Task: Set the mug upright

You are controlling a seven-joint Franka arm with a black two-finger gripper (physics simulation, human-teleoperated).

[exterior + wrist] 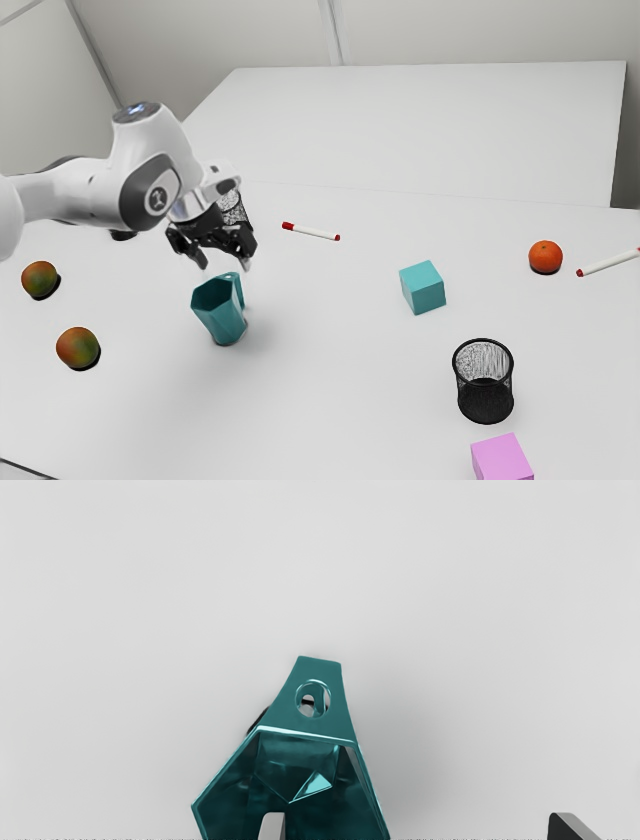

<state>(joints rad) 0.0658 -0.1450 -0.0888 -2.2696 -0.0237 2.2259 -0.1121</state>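
The mug (220, 312) sits on the counter (340, 410), its mouth facing up and its body upright. Its handle (236, 284) is on the far side, toward the exterior view's right. Behind the handle, the wrist view has something dark, too hidden to name.

Just above the mug you have the gripper (225, 263), open, its fingers wide apart with nothing gripped. In the wrist view one finger (272, 826) overlaps the mug's mouth, while the other (570, 827) is well outside the rim, over the counter. Your arm (85, 192) reaches in from the exterior view's left, higher than the mug, then bends at the wrist so the hand points down at it.

Beyond the mug are a mesh cup (233, 208), partly behind the hand, and a marker (314, 232). Toward the exterior view's left of the mug lie two mangoes (78, 347). Toward the exterior view's right of it you'll find a teal cube (423, 288), then a second mesh cup (486, 402) and a pink cube (502, 460) nearer the camera, and, farthest from the mug, an orange (545, 256) and another marker (608, 263).
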